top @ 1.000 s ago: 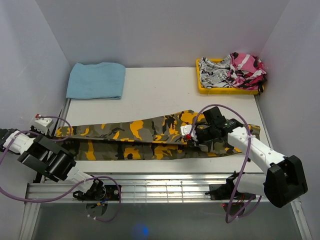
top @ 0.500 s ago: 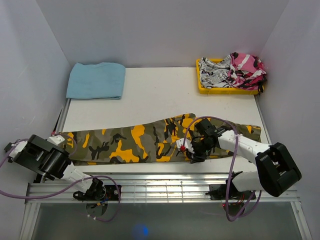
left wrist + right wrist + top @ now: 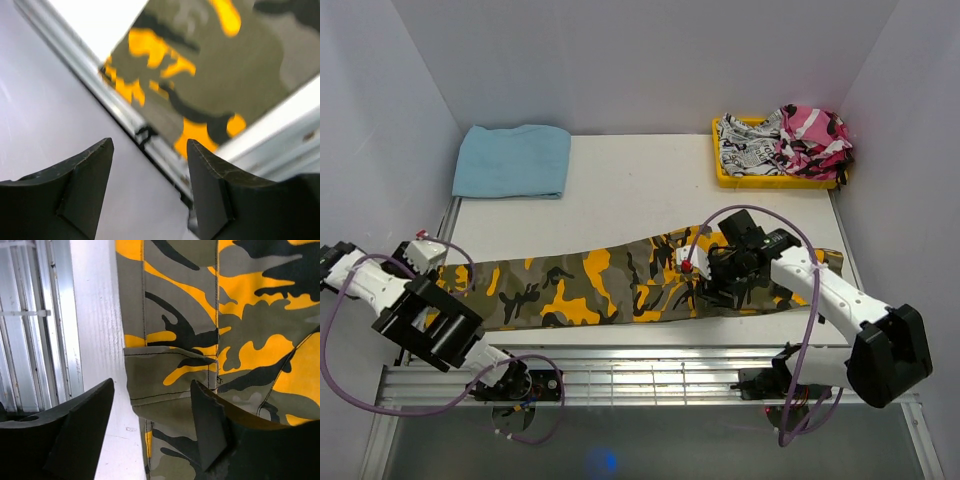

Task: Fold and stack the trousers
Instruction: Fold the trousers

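The trousers [image 3: 590, 285], in olive, orange-yellow and black camouflage, lie folded lengthwise in a long strip along the table's near edge. My left gripper [image 3: 438, 272] hovers off their left hem end by the side wall. In the left wrist view that gripper [image 3: 150, 142] is open and empty, with the trousers' hem [image 3: 200, 75] beyond it. My right gripper [image 3: 712, 290] hangs over the strip's near edge right of the middle. It [image 3: 152, 385] is open above a cargo pocket flap [image 3: 165, 375], holding nothing.
A folded blue cloth [image 3: 512, 160] lies at the back left. A yellow tray [image 3: 775, 182] at the back right holds a black-and-white garment [image 3: 745, 150] and a pink camouflage one [image 3: 812, 138]. A metal rail [image 3: 620, 365] runs along the near edge. Walls close both sides.
Both grippers have opened and let go of the trousers. The lifted layer now lies flat over the lower one, and both grippers have drawn back slightly from the fabric.
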Robot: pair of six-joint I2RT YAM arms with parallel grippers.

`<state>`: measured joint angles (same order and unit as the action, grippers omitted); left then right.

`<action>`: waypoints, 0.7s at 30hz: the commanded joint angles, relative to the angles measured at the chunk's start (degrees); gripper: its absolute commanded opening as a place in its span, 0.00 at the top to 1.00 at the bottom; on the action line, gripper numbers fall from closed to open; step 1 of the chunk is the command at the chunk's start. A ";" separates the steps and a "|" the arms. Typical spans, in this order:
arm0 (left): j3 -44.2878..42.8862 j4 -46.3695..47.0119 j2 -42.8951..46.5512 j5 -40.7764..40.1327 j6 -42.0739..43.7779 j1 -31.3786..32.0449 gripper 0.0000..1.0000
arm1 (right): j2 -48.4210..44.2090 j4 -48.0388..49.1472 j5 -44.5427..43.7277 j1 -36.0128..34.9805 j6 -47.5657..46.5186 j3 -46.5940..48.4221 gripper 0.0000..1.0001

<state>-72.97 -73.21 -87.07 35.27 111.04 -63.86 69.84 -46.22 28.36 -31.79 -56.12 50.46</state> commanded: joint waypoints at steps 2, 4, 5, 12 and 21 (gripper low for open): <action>5.46 6.13 1.55 -0.62 -16.44 9.88 0.37 | 6.78 2.08 -2.94 1.29 6.89 2.37 0.37; 8.18 11.91 0.41 -2.47 -24.07 13.66 0.42 | 10.56 5.06 -3.92 1.91 8.39 2.10 0.41; 10.80 13.78 -0.03 -5.01 -26.82 14.97 0.44 | 11.62 5.87 -5.23 1.82 9.61 2.10 0.42; 15.85 26.35 -9.24 -14.77 -46.42 28.32 0.47 | 22.42 12.72 -9.37 1.91 15.77 2.54 0.43; -10.77 24.09 -28.95 -11.47 -59.29 32.03 0.53 | 27.12 13.70 -3.40 1.99 21.40 14.39 0.35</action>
<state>-79.75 -51.94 -112.97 21.93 55.40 -32.73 97.73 -37.17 23.79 -30.11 -36.84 61.54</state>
